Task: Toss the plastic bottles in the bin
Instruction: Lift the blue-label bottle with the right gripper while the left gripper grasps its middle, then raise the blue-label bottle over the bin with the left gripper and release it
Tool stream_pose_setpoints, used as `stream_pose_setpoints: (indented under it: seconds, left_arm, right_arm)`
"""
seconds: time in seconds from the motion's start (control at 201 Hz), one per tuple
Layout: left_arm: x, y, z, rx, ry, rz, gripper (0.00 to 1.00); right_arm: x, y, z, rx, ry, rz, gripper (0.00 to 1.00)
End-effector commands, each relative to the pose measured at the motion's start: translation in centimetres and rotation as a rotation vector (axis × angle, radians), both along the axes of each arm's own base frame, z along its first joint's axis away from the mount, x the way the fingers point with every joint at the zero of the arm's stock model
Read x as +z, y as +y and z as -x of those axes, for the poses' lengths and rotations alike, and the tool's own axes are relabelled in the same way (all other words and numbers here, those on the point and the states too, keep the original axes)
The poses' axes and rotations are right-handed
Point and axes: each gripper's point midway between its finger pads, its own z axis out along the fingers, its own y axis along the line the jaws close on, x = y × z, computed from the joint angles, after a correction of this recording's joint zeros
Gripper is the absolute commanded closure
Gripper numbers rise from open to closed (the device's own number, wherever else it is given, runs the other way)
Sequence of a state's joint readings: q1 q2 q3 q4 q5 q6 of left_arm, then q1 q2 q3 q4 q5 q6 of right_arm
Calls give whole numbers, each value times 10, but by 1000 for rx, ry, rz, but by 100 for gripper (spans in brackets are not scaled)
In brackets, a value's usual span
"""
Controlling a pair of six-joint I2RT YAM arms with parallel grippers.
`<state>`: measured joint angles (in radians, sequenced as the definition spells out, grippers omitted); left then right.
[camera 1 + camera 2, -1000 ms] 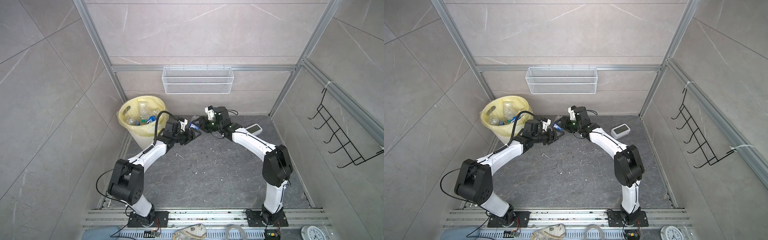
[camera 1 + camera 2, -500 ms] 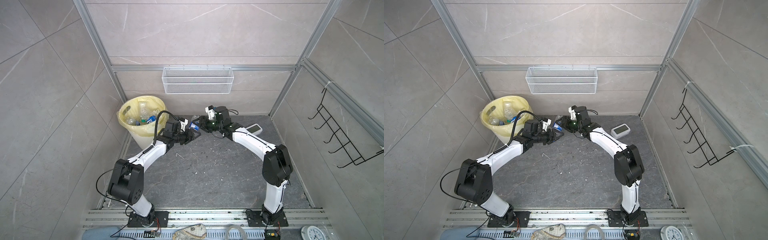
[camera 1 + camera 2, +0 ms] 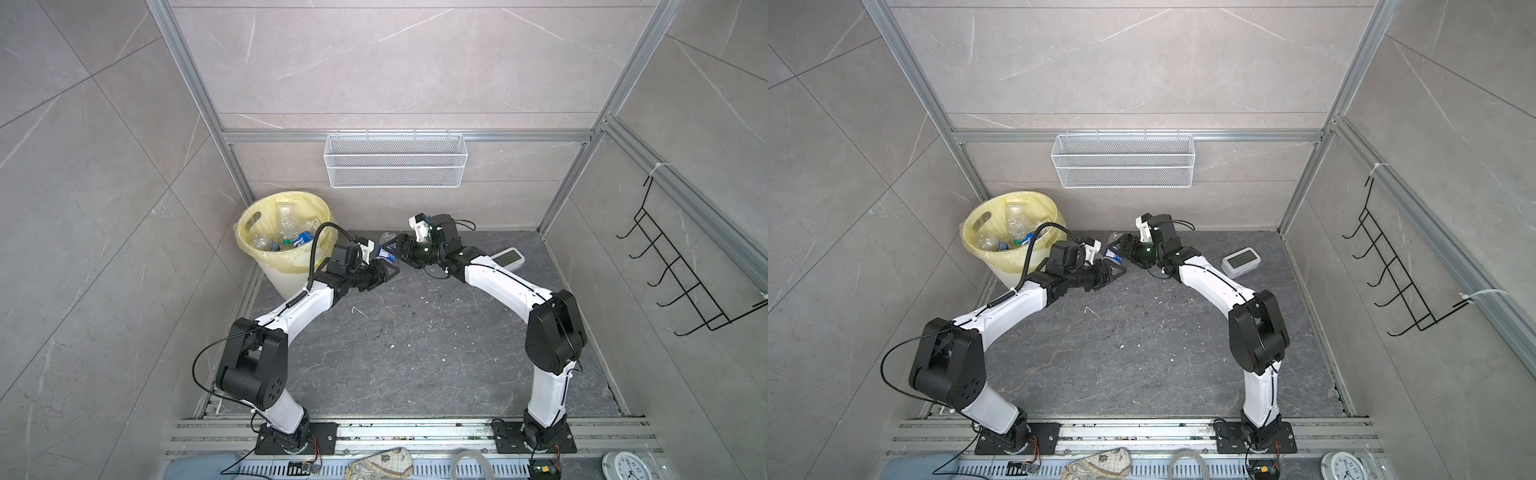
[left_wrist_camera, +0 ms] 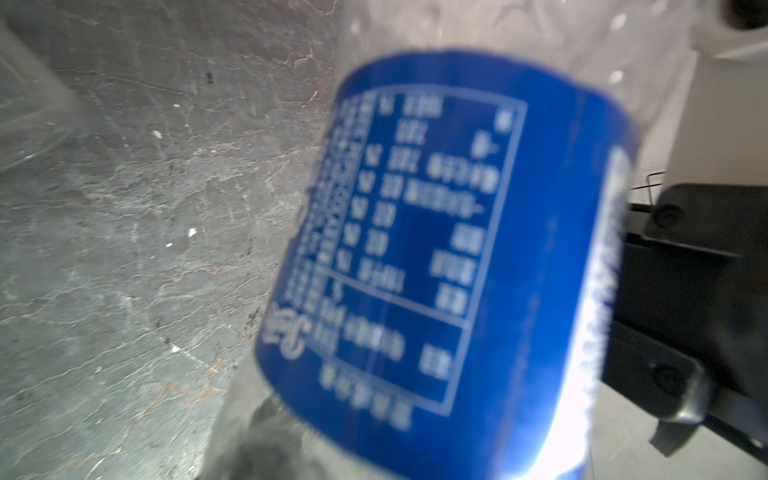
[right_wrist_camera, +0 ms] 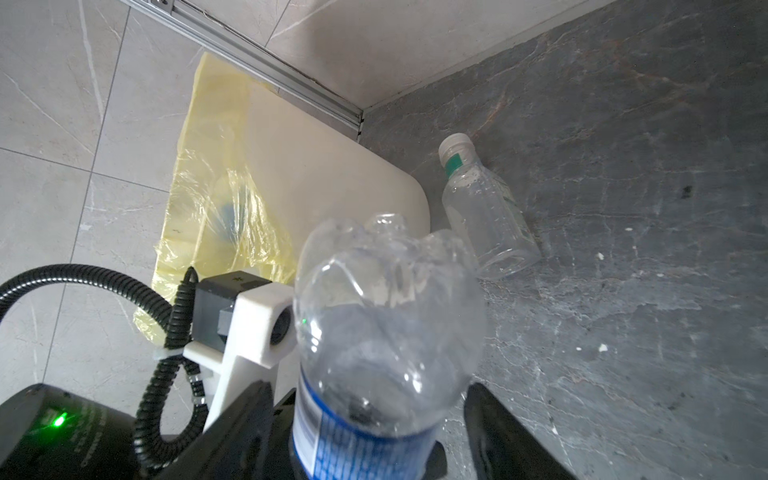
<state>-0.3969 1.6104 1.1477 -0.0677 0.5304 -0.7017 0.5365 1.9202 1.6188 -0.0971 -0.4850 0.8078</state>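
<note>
Grey tiled walls close in a dark stone floor (image 3: 415,353), with the bin (image 3: 282,278) in the back left corner, a wire basket (image 3: 395,166) on the back wall and a white clock (image 3: 508,258) lying behind the right arm. Both top views show the two arms meeting near the back, just beside the bin, with a blue-labelled bottle (image 3: 384,254) in the air between the left claw (image 3: 384,272) and the right claw (image 3: 395,249). They also look down into the bin, where several clear bottles (image 3: 286,237) lie in the yellow liner. Only the right wrist view shows the grip closely: the right claw's jaws stand apart around the label, one finger (image 5: 498,424) clear of the plastic, so it is released. That view shows a second bottle (image 5: 486,216), clear with a white cap and green band, lying on the floor just beside the bin's foot. The left wrist view is filled by the blue label, its white print blurred, and the left claw is clenched on the bottle. The blue-labelled bottle is clear, with a dented, lobed base.
</note>
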Motion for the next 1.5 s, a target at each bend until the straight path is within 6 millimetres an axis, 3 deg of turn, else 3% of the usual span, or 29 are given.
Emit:
stream_pose_setpoints:
  seconds: [0.0,0.179,0.294,0.488,0.717,0.821,0.921,1.045,1.115,1.175,1.344,1.428,1.493]
  left_arm:
    - [37,7,-4,8,-126,-37,54]
    - [52,23,-4,31,-206,-148,54]
    - [75,49,-4,108,-257,-285,54]
    - [144,87,-2,216,-339,-457,54]
    - [223,136,5,382,-453,-566,54]
    - [274,155,18,456,-553,-592,54]
    - [327,174,39,543,-664,-576,54]
    - [366,195,59,644,-764,-572,54]
    - [366,203,57,677,-774,-599,55]
    - [352,206,46,675,-746,-615,55]
    - [275,232,-8,673,-509,-655,53]
    - [242,241,-27,656,-395,-684,46]
    - [230,238,-34,619,-344,-683,31]
  right_arm:
    - [31,-18,5,-29,-68,-15,20]
    - [49,-36,13,-61,-134,37,14]
    - [63,-44,20,-54,-182,72,9]
    - [96,-47,33,-45,-309,142,1]
    - [119,-4,63,45,-464,266,1]
    - [128,13,79,94,-505,262,1]
    - [129,15,83,103,-509,255,1]
    - [123,9,83,86,-510,275,1]
    - [119,8,83,86,-504,284,1]
    - [115,9,83,92,-493,284,1]
    - [108,11,87,110,-467,275,1]
    - [107,9,88,107,-462,282,1]
    - [106,5,89,98,-463,291,1]
